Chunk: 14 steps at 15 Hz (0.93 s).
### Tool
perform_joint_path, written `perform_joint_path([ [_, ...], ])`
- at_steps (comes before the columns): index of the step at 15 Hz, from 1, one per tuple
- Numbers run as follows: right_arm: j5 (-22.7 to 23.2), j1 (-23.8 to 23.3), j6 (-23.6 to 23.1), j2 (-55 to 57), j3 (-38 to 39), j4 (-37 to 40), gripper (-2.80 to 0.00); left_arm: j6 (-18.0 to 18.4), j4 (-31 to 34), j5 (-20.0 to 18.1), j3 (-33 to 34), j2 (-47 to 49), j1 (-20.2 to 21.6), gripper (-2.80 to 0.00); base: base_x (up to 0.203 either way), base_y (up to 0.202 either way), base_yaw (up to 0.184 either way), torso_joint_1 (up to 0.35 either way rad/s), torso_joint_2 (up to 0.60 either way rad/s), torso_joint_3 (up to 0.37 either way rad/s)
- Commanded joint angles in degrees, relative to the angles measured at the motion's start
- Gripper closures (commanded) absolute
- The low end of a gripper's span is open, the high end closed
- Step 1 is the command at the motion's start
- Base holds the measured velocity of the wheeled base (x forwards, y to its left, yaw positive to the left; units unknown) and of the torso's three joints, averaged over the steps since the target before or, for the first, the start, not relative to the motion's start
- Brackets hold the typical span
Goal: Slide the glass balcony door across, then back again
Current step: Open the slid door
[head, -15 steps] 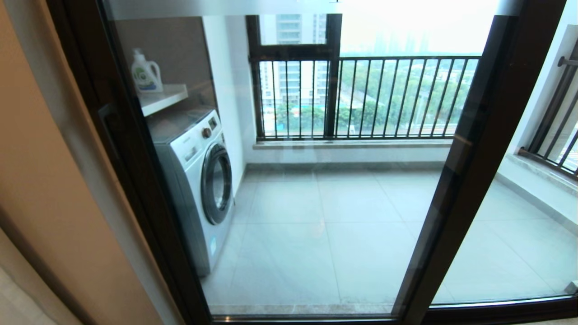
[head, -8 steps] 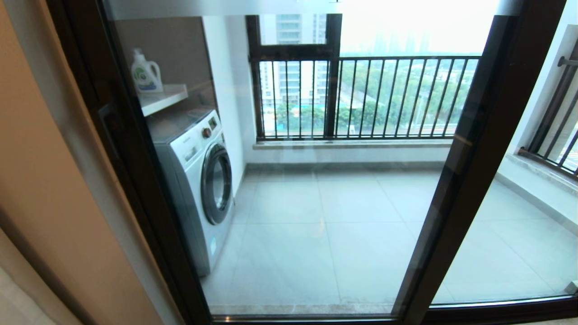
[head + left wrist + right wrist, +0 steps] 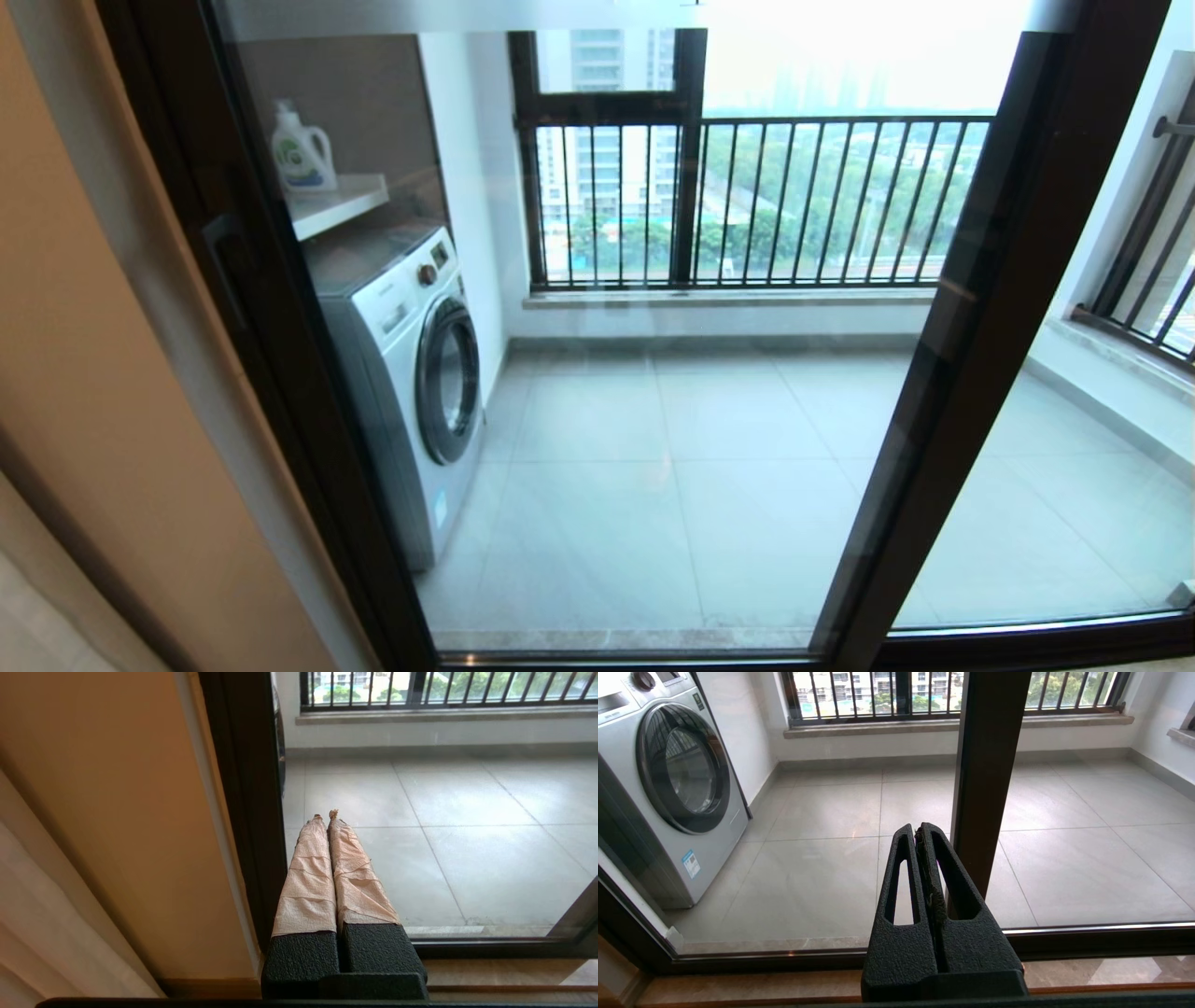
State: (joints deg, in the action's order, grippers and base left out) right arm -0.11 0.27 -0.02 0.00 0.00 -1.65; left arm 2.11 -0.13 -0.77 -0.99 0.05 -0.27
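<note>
The glass balcony door (image 3: 653, 420) fills the head view, a clear pane in a dark frame. Its left upright (image 3: 280, 355) sits against the tan wall and carries a small dark pull handle (image 3: 227, 266). Its right upright (image 3: 971, 308) slants across the right of the view. Neither arm shows in the head view. In the left wrist view, my left gripper (image 3: 325, 814) is shut, its tape-wrapped fingers (image 3: 308, 872) low beside the left upright (image 3: 247, 812), holding nothing. In the right wrist view, my right gripper (image 3: 919, 828) is shut and empty, just beside the brown upright (image 3: 985, 774).
Behind the glass stand a white washing machine (image 3: 411, 373), a shelf with a detergent bottle (image 3: 301, 149), grey floor tiles and a black-barred railing (image 3: 794, 196). The tan wall (image 3: 84, 373) and a pale curtain (image 3: 37, 933) lie to the left. The door's bottom track (image 3: 1087, 940) runs along the floor.
</note>
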Motion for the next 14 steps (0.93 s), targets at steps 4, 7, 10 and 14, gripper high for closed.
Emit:
perform_joint_path([
  [4, 0.0, 0.0, 0.0, -0.1, 0.5, 0.0, 0.00, -0.9, 0.5, -1.8, -12.8, 12.2, -0.1, 0.00, 0.000, 0.000, 0.000, 0.000, 0.00, 0.000],
  [7, 0.0, 0.0, -0.1, -0.1, 0.5, 0.0, 0.00, -1.0, -0.2, -5.0, -18.1, 22.8, -0.2, 0.00, 0.000, 0.000, 0.000, 0.000, 0.00, 0.000],
  [10, 0.0, -0.1, -0.1, -0.1, 0.5, 0.0, 0.00, -1.2, -6.5, -6.5, -24.6, 39.8, -0.2, 0.00, 0.000, 0.000, 0.000, 0.000, 0.00, 0.000],
  [14, 0.0, 0.0, -0.1, -0.1, 0.5, 0.0, 0.00, -0.9, -18.8, -6.2, -35.6, 62.5, -0.1, 0.00, 0.000, 0.000, 0.000, 0.000, 0.00, 0.000],
])
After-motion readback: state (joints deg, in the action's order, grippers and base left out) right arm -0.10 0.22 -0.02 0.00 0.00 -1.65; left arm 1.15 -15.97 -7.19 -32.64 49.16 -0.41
